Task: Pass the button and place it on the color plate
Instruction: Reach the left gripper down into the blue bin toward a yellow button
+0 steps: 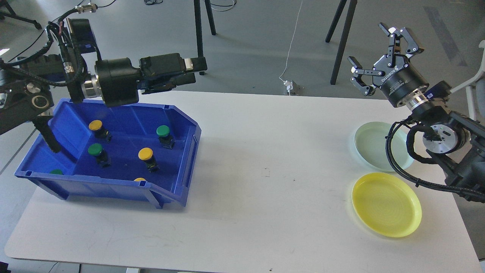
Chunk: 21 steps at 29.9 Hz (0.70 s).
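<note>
the left end effector hangs above the far rim of the blue bin, which sits at the left side of the tabletop. it points sideways toward the middle of the tabletop, and its fingers look close together with nothing between them, but they are seen from the side, so i cannot tell for sure how far open it is. the right end effector is raised above the far right corner, its fingers spread wide and holding nothing.

the buttons all lie in the bin, below and toward the near side from the left end effector. i see two with green caps, one near the far right wall and one more to the left, and two with yellow caps, one far left and one in the middle. each has a dark body under the cap and stands upright. a green piece and a yellow piece show only partly behind the near wall, probably more buttons.

in my judgement the left arm is clearly nearer, and the far right green button is the closest to it; the end effector must turn downward and descend into the bin.

at the right edge are two empty plates: a pale green plate, partly hidden by the right arm, and a yellow plate nearer to the front. both are well apart from the bin, so a handover to the right arm seems needed.
</note>
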{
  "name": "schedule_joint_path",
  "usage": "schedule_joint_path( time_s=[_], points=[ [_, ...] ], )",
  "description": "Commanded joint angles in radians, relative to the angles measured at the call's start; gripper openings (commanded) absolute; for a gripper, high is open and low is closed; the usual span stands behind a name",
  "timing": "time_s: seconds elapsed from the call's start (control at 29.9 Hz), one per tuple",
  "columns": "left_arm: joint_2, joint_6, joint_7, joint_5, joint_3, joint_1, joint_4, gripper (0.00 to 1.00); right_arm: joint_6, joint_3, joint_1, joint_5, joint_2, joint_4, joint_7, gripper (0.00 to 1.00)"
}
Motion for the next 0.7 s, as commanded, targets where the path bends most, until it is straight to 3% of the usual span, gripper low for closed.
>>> schedule_joint_path(
  time_s=[0.0, 0.27, 0.67],
  points=[
    [0.045, 0.011, 0.000, 0.279, 0.213, -0.113, 0.046, 0.99, 0.000, 0.002, -0.018, 0.000, 0.003, -0.002, 0.000, 0.99],
    [0.008, 0.011, 0.000, 0.415, 0.386, -0.123, 0.160, 0.99, 0.000, 0.008, -0.052, 0.000, -0.005, -0.002, 0.000, 0.99],
    [-0.141, 0.013, 0.000, 0.419, 0.415, -0.057, 0.360, 0.99, 0.000, 0.008, -0.064, 0.000, -0.011, -0.002, 0.000, 0.99]
  ],
)
